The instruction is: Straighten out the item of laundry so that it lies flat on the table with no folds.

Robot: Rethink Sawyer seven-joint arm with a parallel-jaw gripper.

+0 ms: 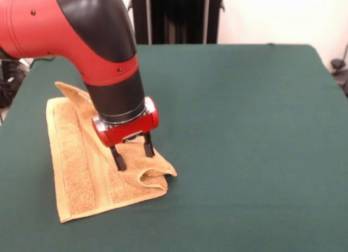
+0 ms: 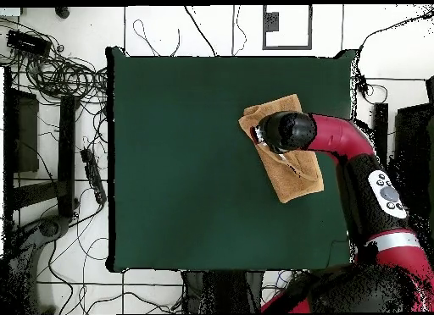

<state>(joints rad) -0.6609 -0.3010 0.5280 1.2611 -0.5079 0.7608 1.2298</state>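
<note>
An orange-tan terry towel lies on the left part of the dark green table. Its near right corner is folded over into a small curled flap, and its far edge is bunched behind the arm. My gripper hangs just above the towel near that folded corner, fingers open with nothing between them. In the overhead view the towel lies near the table's right edge, with the arm's wrist covering part of it; the gripper is hidden beneath the wrist there.
The green table stretches wide beyond the towel. Cables and stands lie on the floor around it, off the table.
</note>
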